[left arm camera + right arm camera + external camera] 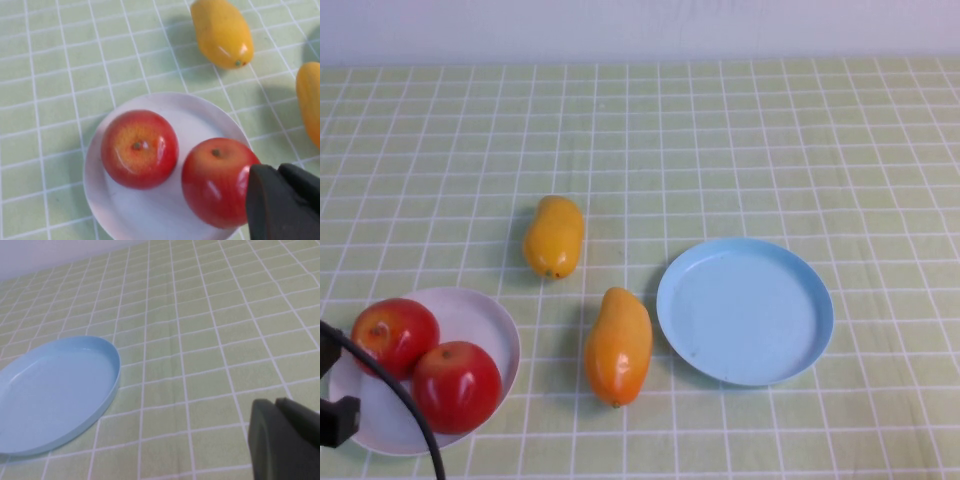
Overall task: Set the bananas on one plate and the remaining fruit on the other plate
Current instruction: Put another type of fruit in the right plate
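Two red apples (395, 335) (456, 386) lie side by side on the white plate (485, 315) at the front left. Two yellow-orange bananas lie on the cloth, one (554, 236) behind the white plate, the other (618, 344) between the two plates. The light blue plate (745, 310) holds nothing. My left gripper (277, 172) hovers shut and empty beside the nearer apple (216, 182), over the white plate's rim (195, 117). My right gripper (275, 407) is shut and empty above bare cloth, off to one side of the blue plate (55, 390).
A green checked cloth (720, 140) covers the whole table up to a pale wall at the back. Part of my left arm and its cable (380, 385) shows at the front left corner, crossing the white plate.
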Motion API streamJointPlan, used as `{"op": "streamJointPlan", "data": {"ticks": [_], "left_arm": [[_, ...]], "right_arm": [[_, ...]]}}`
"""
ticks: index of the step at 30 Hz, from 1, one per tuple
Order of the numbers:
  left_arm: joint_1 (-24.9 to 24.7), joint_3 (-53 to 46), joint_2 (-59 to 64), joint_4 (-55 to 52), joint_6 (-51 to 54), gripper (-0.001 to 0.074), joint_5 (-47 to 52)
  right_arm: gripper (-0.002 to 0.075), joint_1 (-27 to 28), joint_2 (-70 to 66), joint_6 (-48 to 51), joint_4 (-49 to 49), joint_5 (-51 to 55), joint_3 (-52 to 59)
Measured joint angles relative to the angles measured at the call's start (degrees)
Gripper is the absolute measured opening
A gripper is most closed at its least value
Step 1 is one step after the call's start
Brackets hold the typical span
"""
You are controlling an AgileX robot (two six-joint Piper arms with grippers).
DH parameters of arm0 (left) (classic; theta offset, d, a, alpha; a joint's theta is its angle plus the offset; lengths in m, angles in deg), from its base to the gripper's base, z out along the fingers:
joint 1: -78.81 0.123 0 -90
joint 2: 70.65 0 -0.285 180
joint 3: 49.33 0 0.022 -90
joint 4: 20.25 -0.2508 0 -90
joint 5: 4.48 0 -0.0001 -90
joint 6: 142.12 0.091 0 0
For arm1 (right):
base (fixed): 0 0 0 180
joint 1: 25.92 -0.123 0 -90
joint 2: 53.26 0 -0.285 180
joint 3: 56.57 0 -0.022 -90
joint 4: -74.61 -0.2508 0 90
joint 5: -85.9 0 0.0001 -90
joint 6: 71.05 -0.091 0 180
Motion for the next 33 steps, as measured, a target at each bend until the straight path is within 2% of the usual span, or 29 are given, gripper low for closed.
{"op": "streamJointPlan", "data": {"ticks": [3, 7, 11, 16, 23, 29, 33], "left_arm": [[0.0, -0.3, 0.0, -1.8, -1.7, 0.0003, -2.1], [0.7, -3.7, -1.5, -5.3, -4.3, 0.0003, -12.5], [6.0, -12.3, -8.6, -2.3, -0.3, 0.0003, -27.2], [11.8, -23.2, -20.4, -0.5, 2.2, 0.0003, -39.6], [16.1, -34.3, -35.2, 5.1, 7.1, 0.0003, -41.4], [16.3, -38.7, -36.8, 6.1, 8.0, 0.0003, -39.7], [16.4, -38.9, -36.9, 6.1, 8.0, 0.0003, -34.3]], "right_arm": [[-0.0017, 0.0, 0.0, 0.0, 0.0, 0.0, 0.0], [-0.0017, 0.0, 0.0, 0.0, 0.0, 0.0, 0.0], [-0.0017, 0.0, 0.0, 0.0, 0.0, 0.0, 0.0], [-0.0017, 0.0, 0.0, 0.0, 0.0, 0.0, 0.0], [-0.0017, 0.0, 0.0, 0.0, 0.0, 0.0, 0.0], [-0.0017, 0.0, 0.0, 0.0, 0.0, 0.1, 0.0], [-0.0017, 0.0, 0.0, 0.0, 0.0, 0.1, 0.0]]}}
